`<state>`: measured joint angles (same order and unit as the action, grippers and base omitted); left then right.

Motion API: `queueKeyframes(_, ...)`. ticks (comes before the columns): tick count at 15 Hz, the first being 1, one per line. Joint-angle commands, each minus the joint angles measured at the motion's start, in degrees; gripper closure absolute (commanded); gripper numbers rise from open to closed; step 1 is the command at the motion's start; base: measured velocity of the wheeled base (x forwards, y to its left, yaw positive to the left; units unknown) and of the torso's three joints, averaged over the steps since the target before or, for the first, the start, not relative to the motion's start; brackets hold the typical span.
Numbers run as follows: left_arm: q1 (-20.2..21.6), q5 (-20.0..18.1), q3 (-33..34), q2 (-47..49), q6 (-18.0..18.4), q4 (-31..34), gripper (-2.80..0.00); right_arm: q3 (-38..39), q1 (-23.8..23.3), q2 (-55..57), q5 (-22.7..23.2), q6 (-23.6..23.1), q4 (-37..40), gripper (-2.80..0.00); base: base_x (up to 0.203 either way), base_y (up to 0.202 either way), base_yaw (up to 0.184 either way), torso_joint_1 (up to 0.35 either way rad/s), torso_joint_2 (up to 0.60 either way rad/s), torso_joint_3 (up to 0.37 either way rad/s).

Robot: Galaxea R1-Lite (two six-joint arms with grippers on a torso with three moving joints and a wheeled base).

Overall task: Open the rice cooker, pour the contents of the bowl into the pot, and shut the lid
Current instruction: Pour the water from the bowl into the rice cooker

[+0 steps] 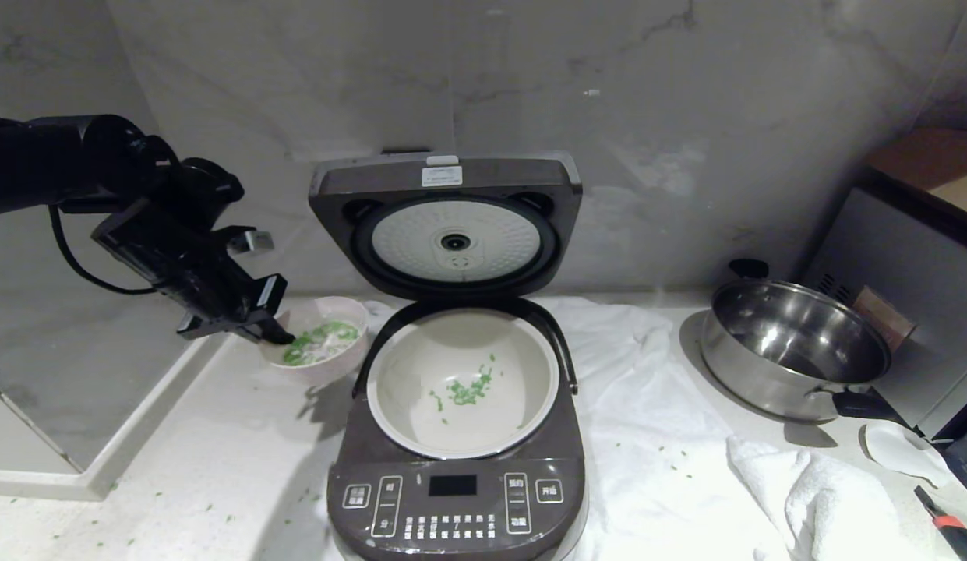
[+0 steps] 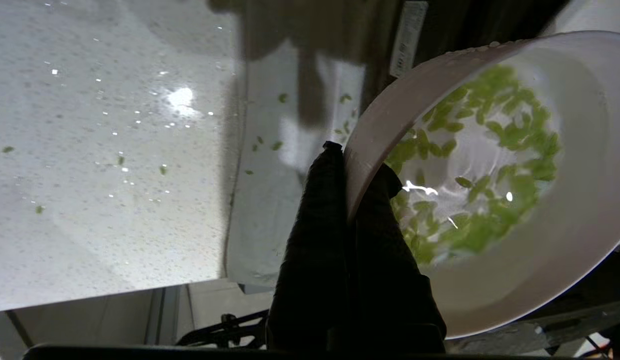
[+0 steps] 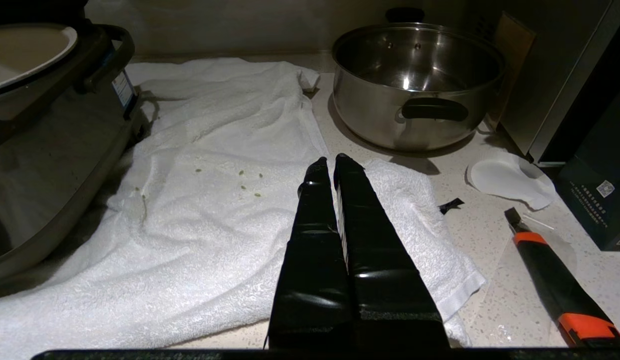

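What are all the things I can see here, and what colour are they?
rice cooker: one, dark brown-grey, front centre on the white cloth
lid: one, brown-grey with a white inner plate, standing open behind the pot
pot: one, white, inside the cooker, a few green bits on its bottom
bowl: one, pale pink, left of the cooker
green bits: many, bright green, mostly in the bowl; some scattered on the counter and cloth
steel pan: one, shiny, black handles, on the right
white cloths: two, under and right of the cooker
cutter: one, orange and black, far right
left gripper: black, shut on the bowl rim
right gripper: black, shut, over the cloth
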<state>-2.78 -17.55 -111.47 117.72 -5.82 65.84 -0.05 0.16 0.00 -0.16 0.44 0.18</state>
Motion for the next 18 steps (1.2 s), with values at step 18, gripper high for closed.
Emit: queueKeyframes(18,-16.65,2.87,0.29,1.78,-12.73,-0.38,0.0,-0.02,0.02,0.0,-0.02,-0.01,-0.01,0.0,0.0,0.0,0.0,0.0,0.0,0.0)
